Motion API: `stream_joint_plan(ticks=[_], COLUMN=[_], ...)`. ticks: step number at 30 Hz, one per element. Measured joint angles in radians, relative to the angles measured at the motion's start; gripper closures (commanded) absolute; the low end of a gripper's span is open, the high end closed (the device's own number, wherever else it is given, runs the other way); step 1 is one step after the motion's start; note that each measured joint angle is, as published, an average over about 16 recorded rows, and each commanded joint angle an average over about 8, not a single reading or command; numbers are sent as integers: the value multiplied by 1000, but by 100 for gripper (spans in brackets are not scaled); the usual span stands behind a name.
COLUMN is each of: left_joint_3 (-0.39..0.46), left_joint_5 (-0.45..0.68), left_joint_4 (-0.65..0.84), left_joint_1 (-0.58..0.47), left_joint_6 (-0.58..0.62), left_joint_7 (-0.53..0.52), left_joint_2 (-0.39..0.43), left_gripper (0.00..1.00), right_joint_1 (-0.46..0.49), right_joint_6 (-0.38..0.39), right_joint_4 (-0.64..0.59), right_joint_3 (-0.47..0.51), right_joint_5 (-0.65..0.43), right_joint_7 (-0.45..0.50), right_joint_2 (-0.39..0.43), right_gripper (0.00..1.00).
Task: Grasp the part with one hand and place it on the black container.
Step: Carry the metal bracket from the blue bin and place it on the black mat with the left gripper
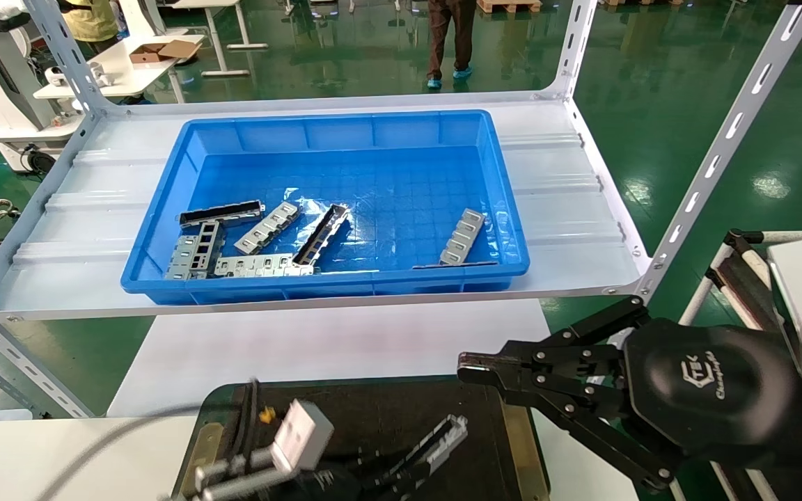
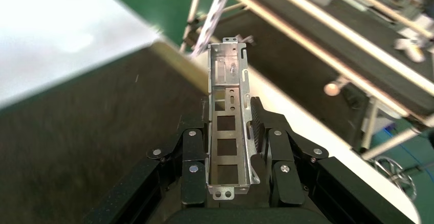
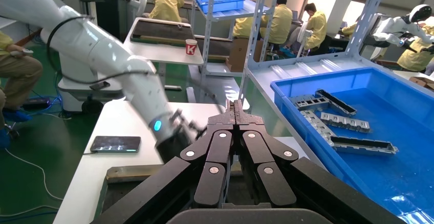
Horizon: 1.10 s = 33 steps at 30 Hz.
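Note:
My left gripper (image 1: 408,467) is shut on the part (image 1: 443,435), a silver-grey channel with rectangular cut-outs. It holds the part over the right half of the black container (image 1: 373,410), low in the head view. In the left wrist view the part (image 2: 225,65) stands lengthwise between the jaws of the left gripper (image 2: 231,112). Its free end reaches toward the brass-edged side of the container (image 2: 77,132). Whether the part touches the container I cannot tell. My right gripper (image 1: 472,369) is shut and empty, just right of the container; its own view shows it (image 3: 235,106) closed.
A blue bin (image 1: 164,209) with several more metal parts stands on the white shelf (image 1: 568,202) behind the container. Slanted shelf posts (image 1: 721,153) rise at both sides. A phone (image 3: 115,143) lies on the white table beyond the left forearm (image 3: 128,75).

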Motion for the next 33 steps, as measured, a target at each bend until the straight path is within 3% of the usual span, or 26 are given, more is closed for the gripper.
stream_joint_plan(ticks=[8, 18, 25, 33], left_joint_3=[50, 136, 184, 206], left_joint_5=[9, -55, -119, -158], left_joint_4=[11, 49, 78, 115], left_joint_1=[82, 80, 53, 32], left_joint_6=[-311, -633, -768, -834], left_joint_7=[-59, -117, -114, -105], left_joint_2=[105, 225, 282, 329], left_gripper=[100, 100, 100, 100], right_joint_1=[0, 0, 0, 0], right_joint_6=[0, 0, 0, 0], right_joint_4=[0, 0, 0, 0], right_joint_3=[0, -1, -1, -1], right_joint_5=[0, 0, 1, 1], right_joint_7=[0, 0, 0, -1], right_joint_2=[0, 0, 0, 0], right_gripper=[100, 100, 100, 100])
